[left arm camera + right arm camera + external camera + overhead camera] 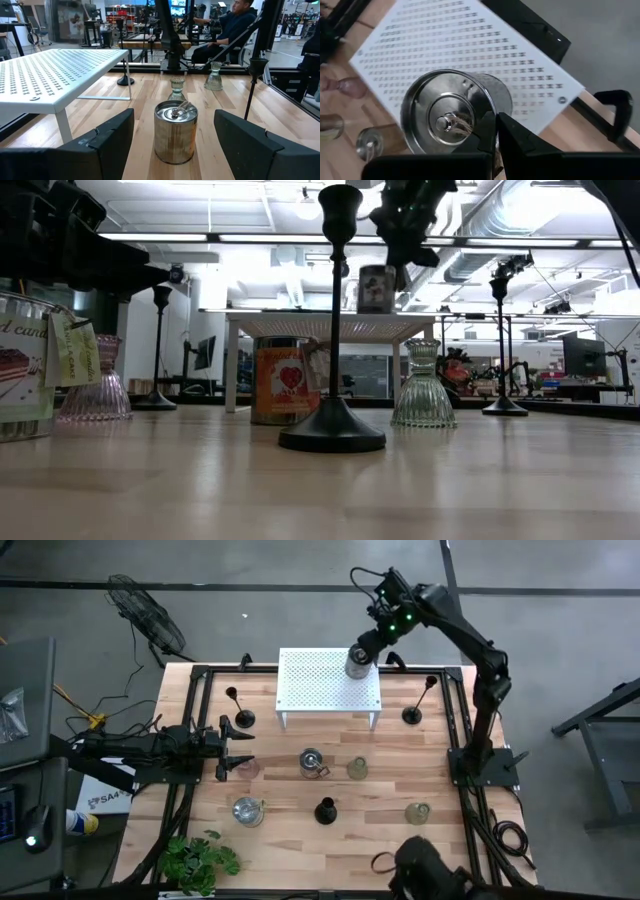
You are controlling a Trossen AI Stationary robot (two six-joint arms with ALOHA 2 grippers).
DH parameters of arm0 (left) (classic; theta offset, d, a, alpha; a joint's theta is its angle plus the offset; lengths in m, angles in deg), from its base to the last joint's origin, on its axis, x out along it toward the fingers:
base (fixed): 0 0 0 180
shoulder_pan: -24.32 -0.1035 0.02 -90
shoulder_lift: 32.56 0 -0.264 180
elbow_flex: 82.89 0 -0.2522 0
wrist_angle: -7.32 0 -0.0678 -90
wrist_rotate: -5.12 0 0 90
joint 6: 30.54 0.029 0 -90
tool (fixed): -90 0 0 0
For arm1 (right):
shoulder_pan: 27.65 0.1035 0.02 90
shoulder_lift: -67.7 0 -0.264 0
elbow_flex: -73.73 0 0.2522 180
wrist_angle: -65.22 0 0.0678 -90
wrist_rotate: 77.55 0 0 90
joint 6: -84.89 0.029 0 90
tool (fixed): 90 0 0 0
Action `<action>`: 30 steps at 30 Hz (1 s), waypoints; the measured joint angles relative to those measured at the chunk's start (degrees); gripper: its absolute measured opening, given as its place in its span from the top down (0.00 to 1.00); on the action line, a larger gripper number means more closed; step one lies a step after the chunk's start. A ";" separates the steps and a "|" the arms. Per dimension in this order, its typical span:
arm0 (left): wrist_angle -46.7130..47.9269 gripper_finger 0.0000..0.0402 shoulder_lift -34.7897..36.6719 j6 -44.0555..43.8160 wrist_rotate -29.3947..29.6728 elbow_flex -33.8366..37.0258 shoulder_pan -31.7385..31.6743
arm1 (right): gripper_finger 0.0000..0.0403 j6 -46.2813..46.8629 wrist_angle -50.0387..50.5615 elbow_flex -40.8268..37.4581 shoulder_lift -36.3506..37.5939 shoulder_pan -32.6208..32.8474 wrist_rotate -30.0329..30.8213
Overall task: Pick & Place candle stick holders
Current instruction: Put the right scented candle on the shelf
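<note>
My right gripper [368, 646] hangs over the right part of the white perforated stand [310, 680], shut on a silver tin holder [452, 112]. My left gripper [244, 750] waits open and level at the table's left, a pink glass cup [247, 769] beside its near finger. A second silver tin [175, 132] stands on the table ahead of it, apart from the fingers. Two slim black stick holders [240, 716] [414, 712] stand on their round bases at either side of the stand. Greenish cups [357, 768] [418, 812], a clear glass one [247, 810] and another slim black stick holder stand nearer. My right gripper pinches the tin's rim [486, 116], one finger inside the tin and one outside its wall. The fingers come from above, slanting down. The tin [376, 288] hangs below them, mouth up, over the stand's top; whether its base touches the top I cannot tell.
A leafy green plant [200, 862] stands at the near left corner. Black frame rails [195, 720] run along the table's left and right sides. A person sits at a bench [235, 20] beyond the table. Bare wood lies along the near edge.
</note>
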 joint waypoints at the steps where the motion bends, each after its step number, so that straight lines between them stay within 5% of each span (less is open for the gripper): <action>1: 0.00 0.33 -0.01 0.02 0.00 0.00 -0.01 | 0.99 -0.01 -0.04 0.00 -0.25 -0.57 0.05; 30: 0.00 0.33 0.01 0.00 -0.01 0.00 -0.01 | 0.99 -0.68 -3.10 -0.09 -4.16 -4.62 -1.47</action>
